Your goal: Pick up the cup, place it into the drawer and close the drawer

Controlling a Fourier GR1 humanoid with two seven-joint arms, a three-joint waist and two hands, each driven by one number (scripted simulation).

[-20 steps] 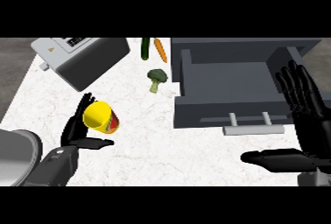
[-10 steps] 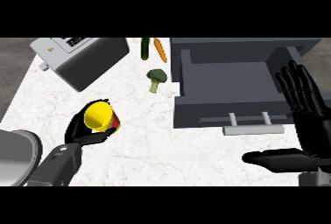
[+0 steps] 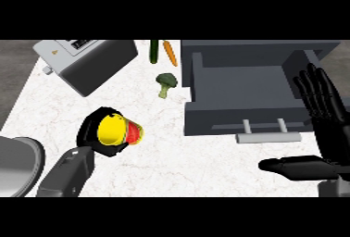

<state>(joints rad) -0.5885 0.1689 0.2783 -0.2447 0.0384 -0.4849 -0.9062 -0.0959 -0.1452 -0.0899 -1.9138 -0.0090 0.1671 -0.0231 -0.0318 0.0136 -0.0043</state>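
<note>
Yellow cup (image 3: 116,131) now sits in my left hand (image 3: 92,135), whose fingers have curled round it near the counter's (image 3: 198,159) left edge, well apart from the open drawer (image 3: 239,88). The grasp looks made, so lifting comes next. My right hand (image 3: 333,134) rests flat-fingered at the right edge.

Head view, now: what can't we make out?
- cup: underside and contact hidden by the left hand curled round it.
- drawer: right inner side hidden behind the open right hand.
- grey part of the left arm, lower left: cut off by the view's edge.
- Whether the cup clears the counter: one steep view, cannot tell.
</note>
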